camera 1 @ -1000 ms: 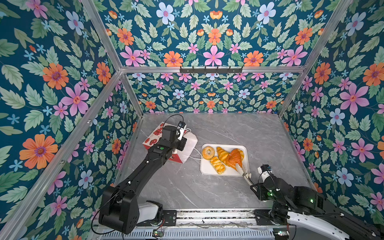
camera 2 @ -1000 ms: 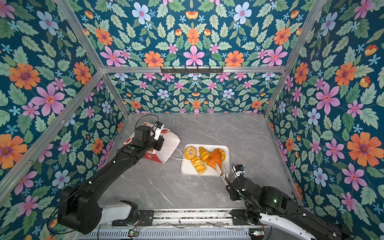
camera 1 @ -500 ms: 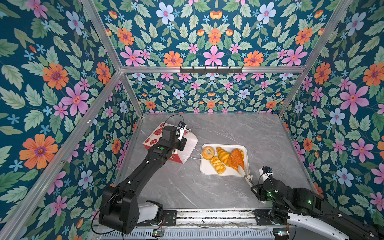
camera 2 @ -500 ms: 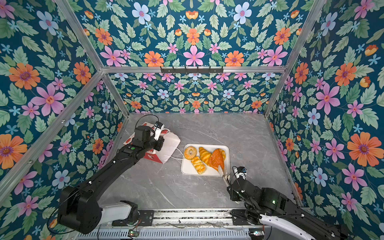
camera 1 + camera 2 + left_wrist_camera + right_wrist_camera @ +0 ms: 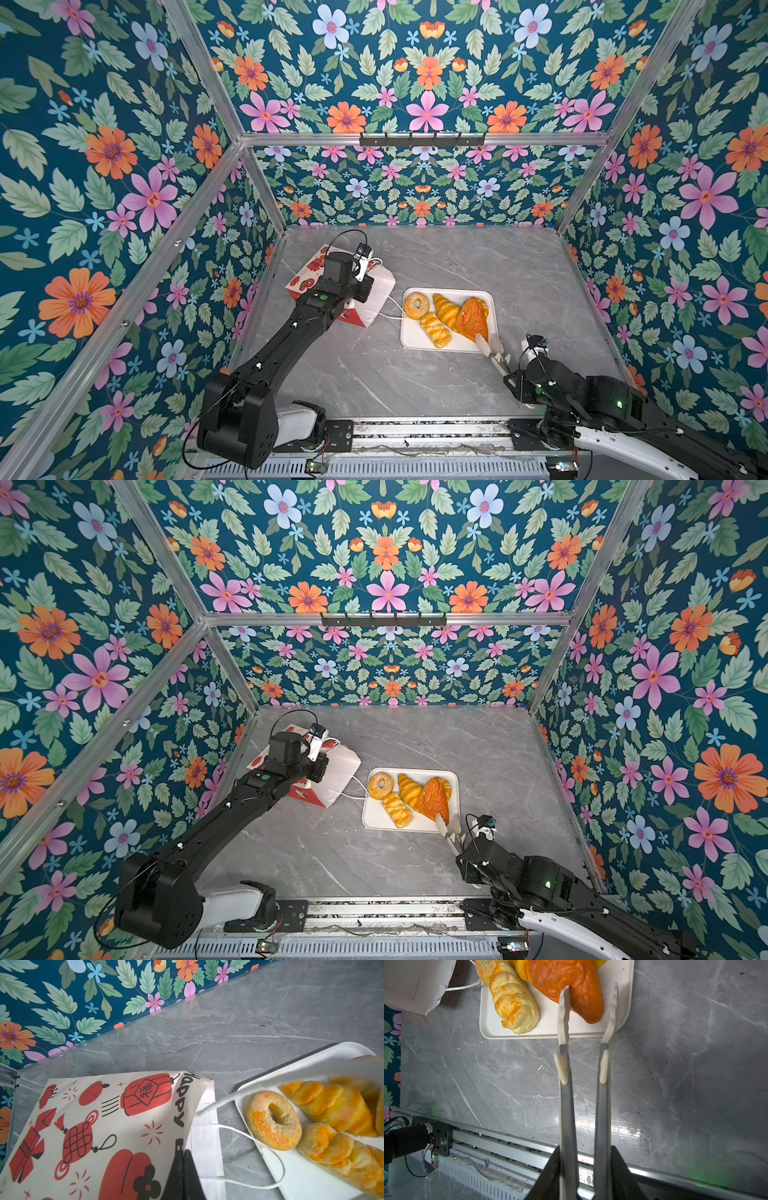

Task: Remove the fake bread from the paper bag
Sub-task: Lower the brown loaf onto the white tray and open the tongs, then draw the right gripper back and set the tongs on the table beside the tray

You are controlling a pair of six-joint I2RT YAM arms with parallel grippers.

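Note:
The paper bag [image 5: 376, 291] lies on its side at the left, with its white inside showing. My left gripper [image 5: 184, 1152] is shut on its printed rim [image 5: 104, 1126]. Several pieces of fake bread lie on the white tray [image 5: 415, 340]: a ring doughnut [image 5: 416, 305], a croissant [image 5: 445, 309], a braided roll [image 5: 435, 330] and a large orange triangular one [image 5: 473, 318]. My right gripper [image 5: 584, 1153] is shut on metal tongs [image 5: 564, 1084]. The tongs' white tips stand apart astride the narrow end of the triangular pastry [image 5: 571, 980], and one tip touches it.
A white cord handle [image 5: 259, 1147] trails from the bag to the tray's edge. Flowered walls close in the grey marble table [image 5: 457, 257] on three sides. A metal rail [image 5: 415, 430] runs along the front edge.
The tongs' arms have spread apart, releasing the orange triangular pastry, which now rests on the tray. The left arm and the bag have not moved.

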